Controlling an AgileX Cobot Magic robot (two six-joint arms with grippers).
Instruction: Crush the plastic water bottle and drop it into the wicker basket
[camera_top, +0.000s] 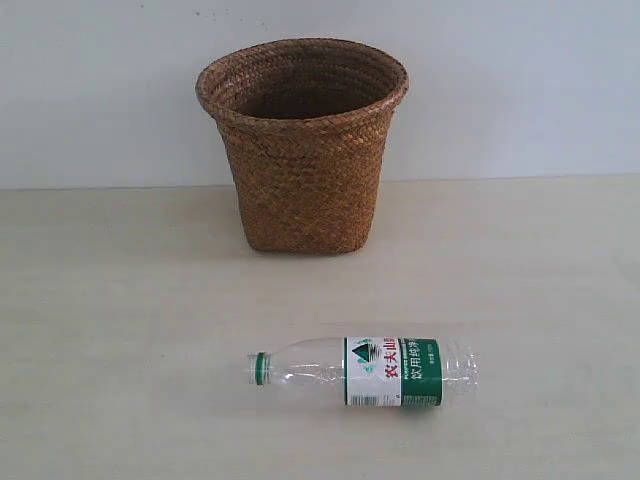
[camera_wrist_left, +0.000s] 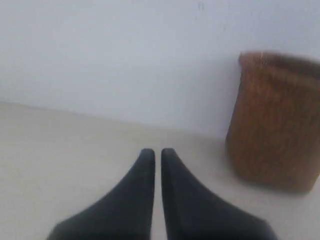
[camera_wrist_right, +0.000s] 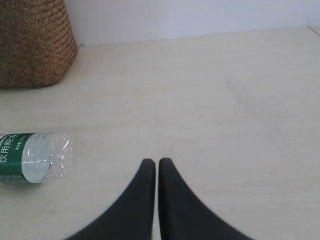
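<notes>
On the pale, wood-grain table (camera_top: 110, 320) you've got just two things, with a plain white wall (camera_top: 520, 90) running behind it. The wicker basket (camera_top: 303, 150) stands upright at the back, close to the wall, mouth open upward. The plastic water bottle (camera_top: 366, 372) lies on its side nearer the front, well apart from the basket. Its green cap (camera_top: 260, 368) points to the left of the exterior view, and it looks uncrushed as far as I can tell.

Your left gripper (camera_wrist_left: 157, 151) sits well above the table, aimed at the wall. Its black fingers are pinched almost together with only a sliver of gap, and they hold nothing. The right gripper (camera_wrist_right: 157, 161) is the same deal: well up, fingers nearly touching, nothing between them, bare table under the tips.

Now the view differences. Only the exterior view gives you the whole bottle, with its cap and green-and-white label (camera_top: 392, 372), plus the basket's rim and dark inside. The grippers themselves only turn up in the wrist views. The right wrist view catches just the bottle's base end and a bit of label, off to the side of the fingers and not touching them, plus the basket's lower wall farther off. The left wrist view is blurry and shows the basket's side ahead and off to one side.
</notes>
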